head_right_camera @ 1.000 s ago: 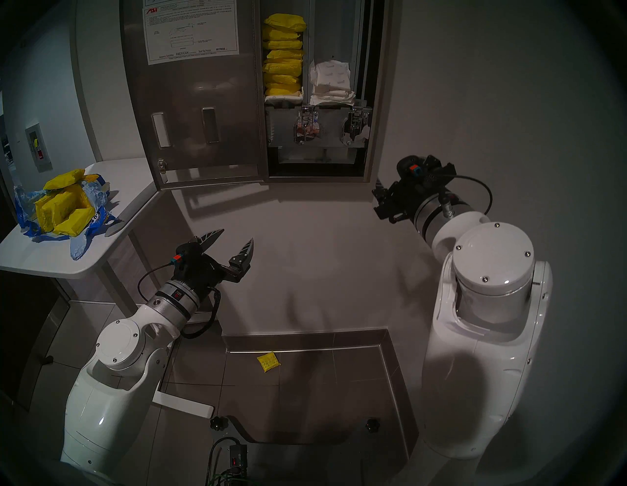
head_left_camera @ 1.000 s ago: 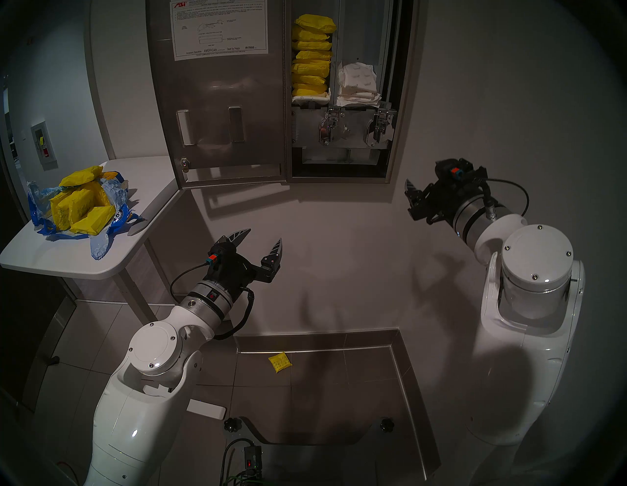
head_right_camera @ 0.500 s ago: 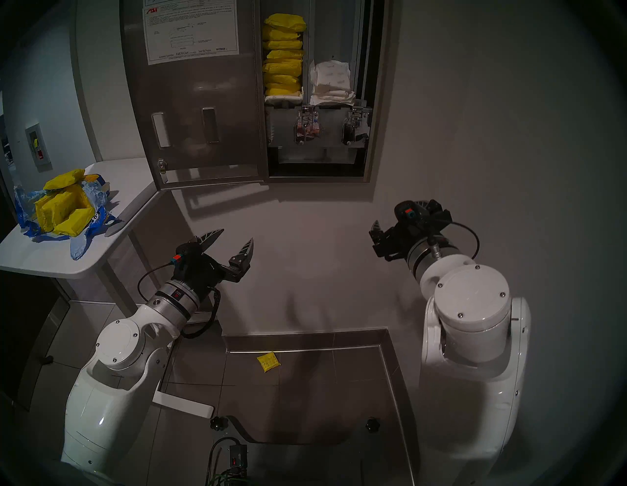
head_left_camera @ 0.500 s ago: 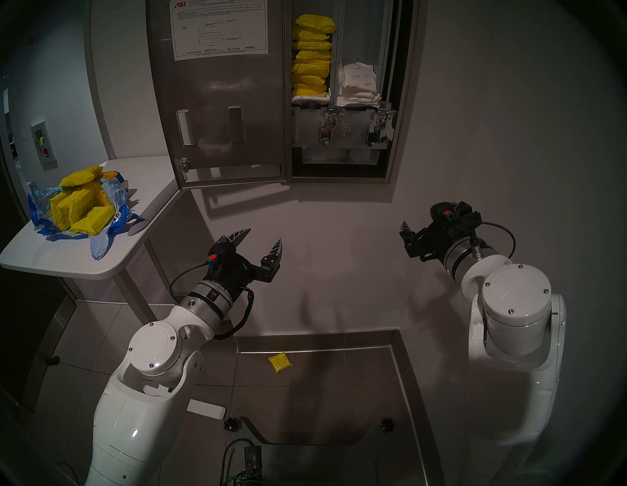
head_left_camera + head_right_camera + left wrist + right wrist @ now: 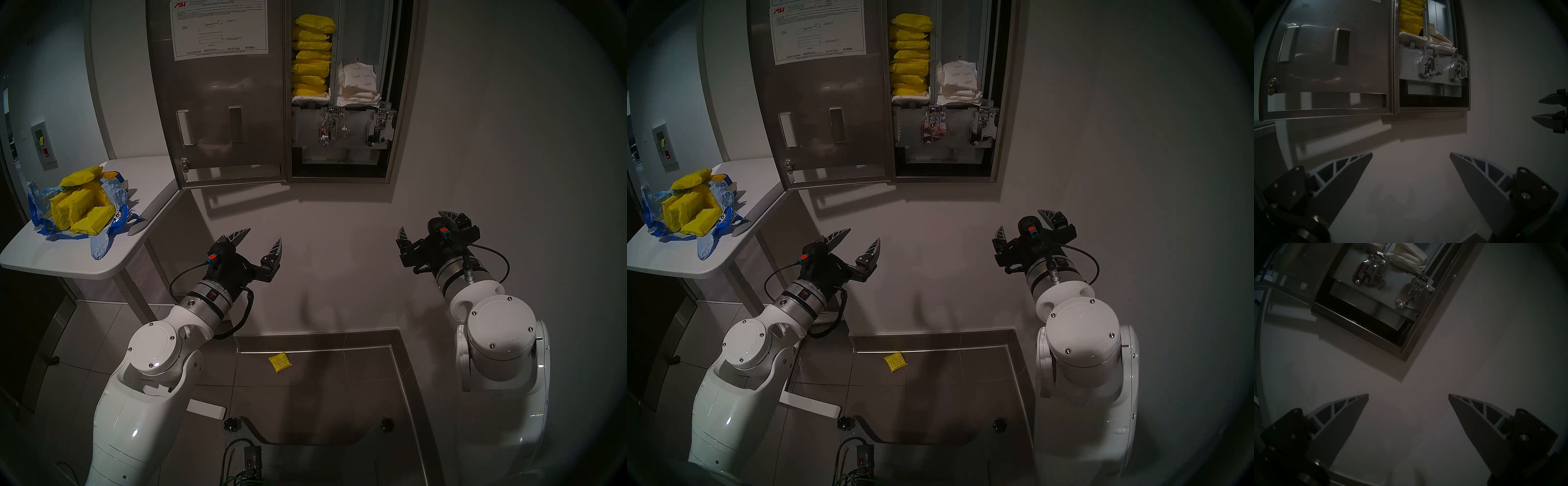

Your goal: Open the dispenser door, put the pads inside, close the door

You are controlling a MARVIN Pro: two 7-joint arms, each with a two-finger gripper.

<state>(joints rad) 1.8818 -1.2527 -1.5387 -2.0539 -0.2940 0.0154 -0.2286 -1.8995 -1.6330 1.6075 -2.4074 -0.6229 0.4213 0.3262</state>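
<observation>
The dispenser door (image 5: 220, 98) (image 5: 820, 98) (image 5: 1327, 67) stands swung open to the left, its instruction sheet facing me. Inside the cabinet, yellow pads (image 5: 312, 57) (image 5: 910, 56) (image 5: 1411, 22) are stacked in the left column above white-wrapped ones. More yellow pads (image 5: 81, 208) (image 5: 689, 212) lie in a torn blue bag on the side table. One yellow pad (image 5: 280, 362) (image 5: 895, 362) lies on the floor. My left gripper (image 5: 264, 237) (image 5: 862, 236) (image 5: 1411, 153) hangs open and empty below the door. My right gripper (image 5: 424, 222) (image 5: 1022, 220) (image 5: 1408, 394) is open and empty, low and right of the cabinet.
A short stack of white-wrapped pads (image 5: 358, 85) (image 5: 957, 81) lies in the cabinet's right column, over two chrome mechanisms (image 5: 330, 127) (image 5: 1371, 275). A white side table (image 5: 68, 261) stands at the left under the bag. A steel-edged floor recess (image 5: 397, 359) lies below the wall.
My right arm has dropped down and back from beside the cabinet's lower right corner, and its gripper has spread wider. The left arm, door and pads have not moved.
</observation>
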